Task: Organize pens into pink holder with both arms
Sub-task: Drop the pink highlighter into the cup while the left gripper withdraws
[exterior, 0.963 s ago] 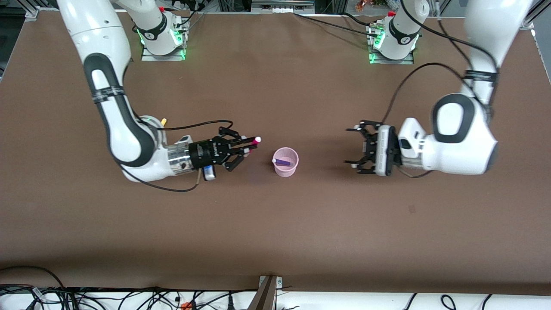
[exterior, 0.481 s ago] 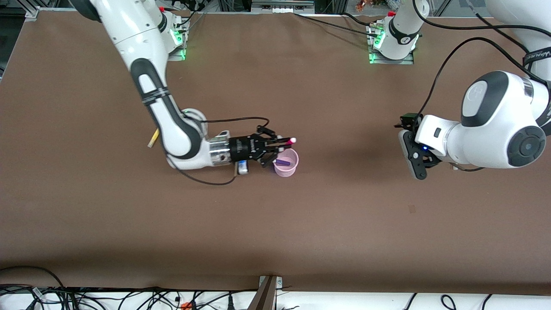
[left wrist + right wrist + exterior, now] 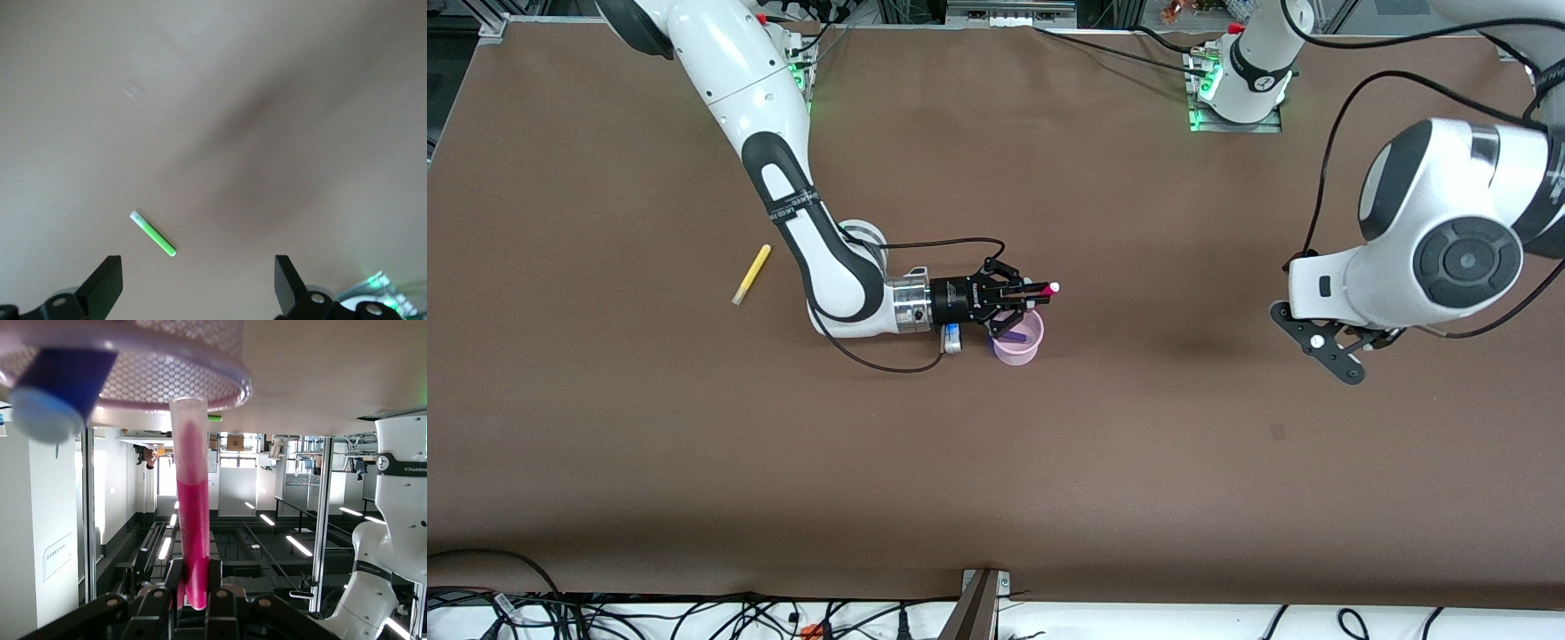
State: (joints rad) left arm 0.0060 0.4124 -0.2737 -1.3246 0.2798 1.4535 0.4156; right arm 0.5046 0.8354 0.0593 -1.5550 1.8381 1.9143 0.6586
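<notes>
My right gripper [image 3: 1027, 291] is shut on the magenta-pink pen [image 3: 1042, 289] and holds it level over the rim of the pink holder [image 3: 1021, 348]. The dark purple pen [image 3: 1011, 336] lies inside the holder. In the right wrist view the magenta pen [image 3: 190, 513] points at the holder's rim [image 3: 220, 393], with the purple pen [image 3: 60, 387] beside it. The yellow pen [image 3: 751, 274] lies on the table toward the right arm's end. My left gripper [image 3: 1320, 347] is open and empty above the lime green pen [image 3: 153, 234], which the front view hides.
The brown table [image 3: 996, 462] stretches wide around the holder. The two arm bases [image 3: 1236, 89] stand along the table's edge farthest from the front camera. Cables hang along the edge nearest it.
My right gripper has carried the magenta pen toward the left arm's end until it is over the holder. My left arm has swung away from the holder and turned its gripper downward.
</notes>
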